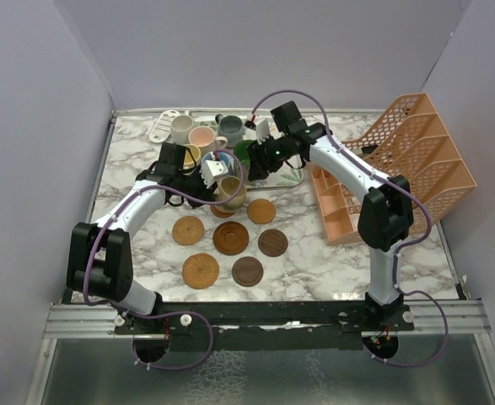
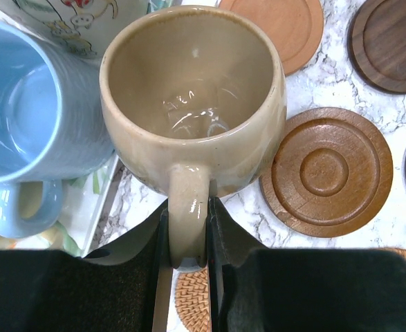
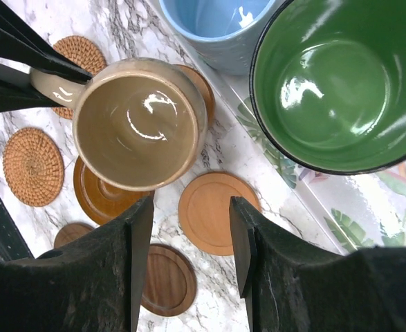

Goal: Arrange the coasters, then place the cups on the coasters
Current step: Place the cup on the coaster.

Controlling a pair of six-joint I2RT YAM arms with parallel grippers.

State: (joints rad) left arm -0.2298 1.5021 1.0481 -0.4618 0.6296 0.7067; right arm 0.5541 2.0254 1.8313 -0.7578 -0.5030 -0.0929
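**Gripping the tan mug [image 2: 192,97] by its handle: the left gripper [image 2: 187,228]**

Top view: the orange mesh rack [image 1: 399,169] stands at the right, well apart from the coasters [image 1: 230,237] spread on the marble table [image 1: 129,152]. Cream, pink and grey-blue cups [image 1: 203,135] crowd the back.

Left wrist view: the jaws are clamped narrowly on the tan mug's handle. The light blue mug [image 2: 30,104] is just beside it.

Right wrist view: the right gripper [image 3: 191,235] stands parted and holds nothing, above a plain wooden coaster [image 3: 213,211]. The green-lined mug [image 3: 334,76] sits on the leaf tray [image 3: 341,207].
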